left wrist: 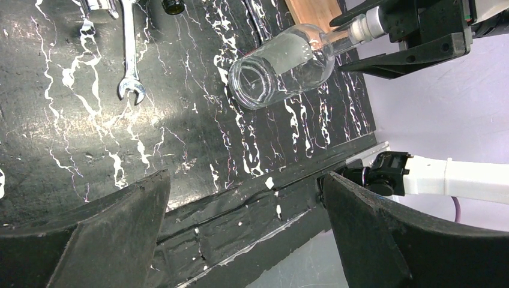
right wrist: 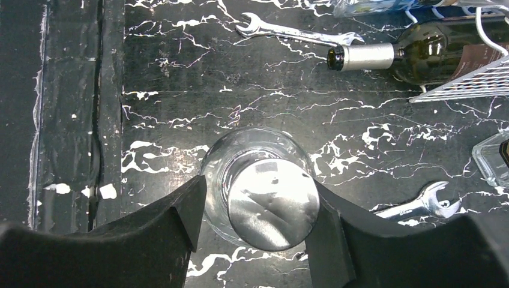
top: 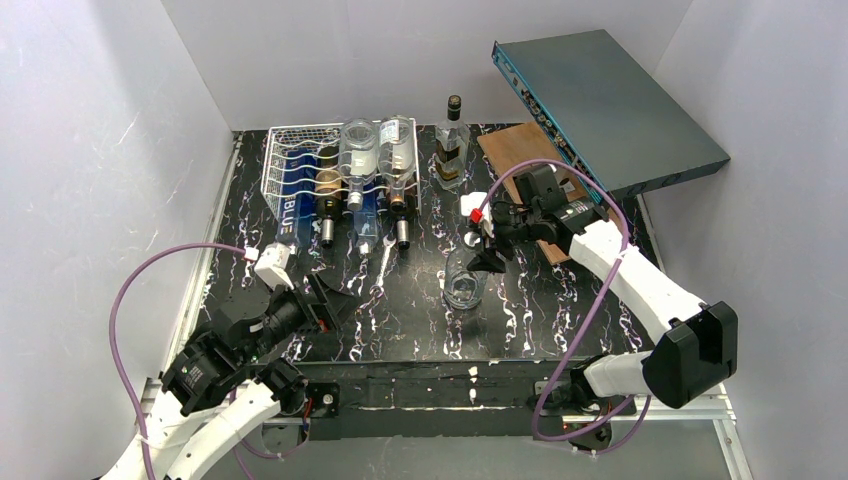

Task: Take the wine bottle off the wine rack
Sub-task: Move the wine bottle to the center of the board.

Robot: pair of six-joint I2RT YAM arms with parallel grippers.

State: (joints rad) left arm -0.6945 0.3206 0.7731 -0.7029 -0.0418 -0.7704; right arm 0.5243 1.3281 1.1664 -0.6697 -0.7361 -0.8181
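1. Top view.
   - Noted wine rack [top: 283, 140] at 11 o'clock on table [top: 400, 330], with several bottles lying in it, a dark bottle [top: 327, 195] among them.
   - Found wine bottle [top: 466, 288], clear glass, out of the rack and well apart from it. Placed it at the rack's 4 o'clock, near table centre, tilted with base toward 6 o'clock.
   - Saw right gripper [top: 487, 252] at its neck end.
   - Judged the removal itself done, with only setting down and letting go left.
   - Could not settle from here any contact between base and table.

2. Left wrist view.
   - Logged left gripper [left wrist: 243, 180] spread wide, holding nothing, above the near table edge.
   - Caught the wine bottle side-on at 1 o'clock, base toward the lens and neck running into the right gripper. Read the tilt far better here than from above.
   - Got no sight of the rack.

3. Right wrist view.
   - Looked straight down the bottle's length at silver cap [right wrist: 273, 204] between the two fingers [right wrist: 180, 216].
   - Marked one finger against the cap at 3 o'clock, and a sliver of gap at 9 o'clock.
   - Could not tell a firm clamp from a loose straddle.
   - Picked up the dark bottle's neck poking out of the rack at 1 o'clock, and a wrench [right wrist: 294, 36] at 12 o'clock.
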